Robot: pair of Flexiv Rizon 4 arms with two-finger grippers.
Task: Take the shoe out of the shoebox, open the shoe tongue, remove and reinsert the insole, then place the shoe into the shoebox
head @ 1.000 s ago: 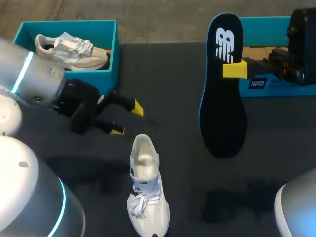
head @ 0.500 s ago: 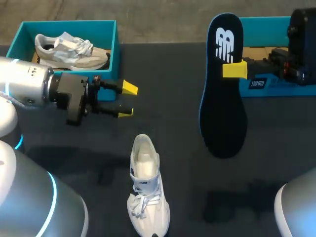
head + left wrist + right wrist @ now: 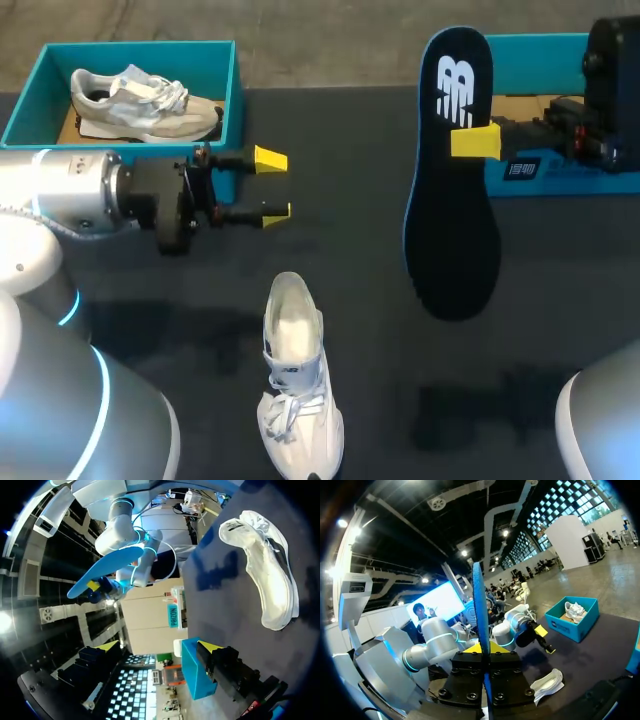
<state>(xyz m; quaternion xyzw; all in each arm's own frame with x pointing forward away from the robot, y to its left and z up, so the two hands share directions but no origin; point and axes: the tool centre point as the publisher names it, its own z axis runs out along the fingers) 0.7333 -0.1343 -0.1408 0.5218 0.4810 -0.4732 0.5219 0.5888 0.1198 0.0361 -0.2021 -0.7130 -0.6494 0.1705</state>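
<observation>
The left hand (image 3: 270, 187) hovers over the dark counter (image 3: 360, 150) with its two yellow-tipped fingers spread wide and nothing between them. The white shoe (image 3: 295, 375) lies on the counter near this hand, on the robot's side of it, apart from the fingers. Just behind the hand sits a teal shoebox (image 3: 232, 90) with a second shoe (image 3: 140, 100) inside.

The right hand (image 3: 474, 140) is clamped on the dark insole (image 3: 452, 230), pinching it near one end. A second teal box (image 3: 540, 50) stands just behind that hand.

The left wrist view alone shows the insole's (image 3: 105, 570) blue face, held aloft well ahead of its parted fingers, with the shoe (image 3: 265, 565) off to one side. The right wrist view shows the insole (image 3: 479, 620) edge-on, a thin blue line rising from between its fingers. Beyond it are the shoe (image 3: 547, 682), the left hand (image 3: 543, 641) and the shoebox (image 3: 572, 615).
</observation>
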